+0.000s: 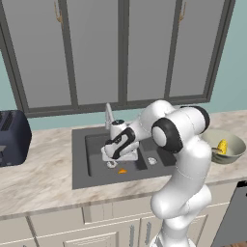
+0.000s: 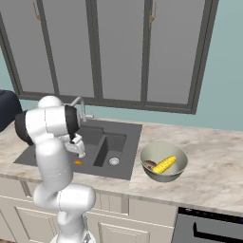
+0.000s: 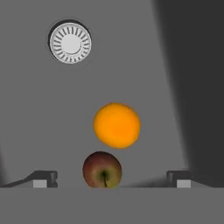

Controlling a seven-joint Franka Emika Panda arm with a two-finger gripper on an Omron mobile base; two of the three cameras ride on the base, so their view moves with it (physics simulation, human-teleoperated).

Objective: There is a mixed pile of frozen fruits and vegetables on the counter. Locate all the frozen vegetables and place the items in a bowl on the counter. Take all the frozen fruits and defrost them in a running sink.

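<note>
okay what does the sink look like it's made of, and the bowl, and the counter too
The sink looks like matte dark grey composite or coated metal: flat, no shine. The bowl seems glazed ceramic, pale grey-green and smooth, though it could be plastic. The counter looks like polished stone, beige with marbled veins.

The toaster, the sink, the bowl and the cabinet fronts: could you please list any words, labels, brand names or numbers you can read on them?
None: no text, label, brand or number can be read in these pictures.
The toaster, the sink, the bowl and the cabinet fronts carry no markings.
The orange ball and the red-and-green apple in the sink basin carry no sticker or print.
</note>
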